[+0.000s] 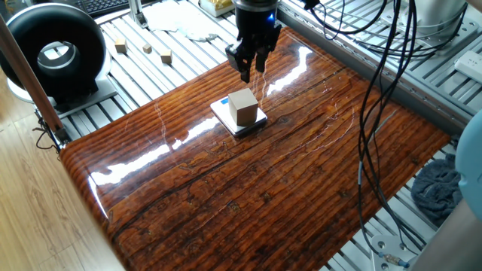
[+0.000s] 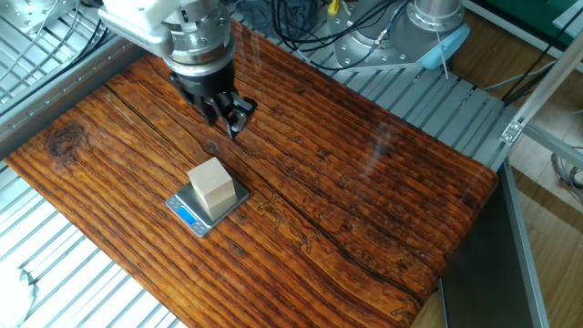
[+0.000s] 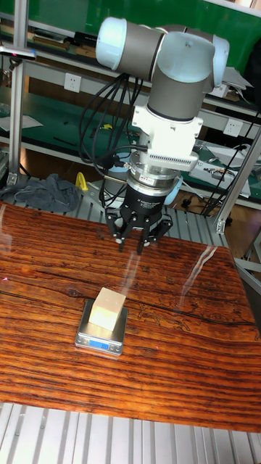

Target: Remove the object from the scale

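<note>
Gripper point(image 3: 131, 243) hovers above and behind the cube point(image 3: 107, 309) on the scale point(image 3: 90, 339), fingers spread, empty.

No readable text except a small label on the gripper, no brands, no numbers (scale point(image 3: 101, 336) display too small to read)

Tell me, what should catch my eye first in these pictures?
A plain light tan wooden cube sits on a thin white square scale near the middle of a glossy reddish-brown striped wooden table. Above and just beyond the cube hangs the robot arm's black two-finger gripper, holding nothing. At the table's far left corner stands a big black ring-shaped device.
</note>
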Action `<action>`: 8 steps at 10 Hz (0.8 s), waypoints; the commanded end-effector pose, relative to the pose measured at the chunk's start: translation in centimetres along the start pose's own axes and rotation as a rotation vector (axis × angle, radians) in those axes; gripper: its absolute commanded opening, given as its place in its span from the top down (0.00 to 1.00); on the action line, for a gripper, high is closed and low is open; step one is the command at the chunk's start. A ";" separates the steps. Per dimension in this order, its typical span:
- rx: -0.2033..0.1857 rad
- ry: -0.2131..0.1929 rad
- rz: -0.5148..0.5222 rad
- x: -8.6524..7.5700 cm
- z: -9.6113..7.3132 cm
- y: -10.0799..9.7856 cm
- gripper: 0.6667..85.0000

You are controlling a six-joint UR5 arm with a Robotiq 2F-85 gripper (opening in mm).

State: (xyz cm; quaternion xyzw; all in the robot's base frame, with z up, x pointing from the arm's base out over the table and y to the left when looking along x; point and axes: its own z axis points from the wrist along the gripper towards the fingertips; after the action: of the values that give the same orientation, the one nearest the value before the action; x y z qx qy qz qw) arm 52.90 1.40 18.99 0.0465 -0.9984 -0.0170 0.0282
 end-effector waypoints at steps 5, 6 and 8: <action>-0.055 0.016 0.298 -0.5 -2.1 3.0 1.00; -0.059 -0.002 0.362 -1.2 -1.1 3.0 1.00; -0.063 -0.026 0.388 -2.0 -0.3 3.0 1.00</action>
State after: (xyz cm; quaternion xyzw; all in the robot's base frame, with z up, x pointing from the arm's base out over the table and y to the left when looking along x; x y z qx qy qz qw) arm 53.70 3.85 19.94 -0.1016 -0.9938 -0.0323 0.0309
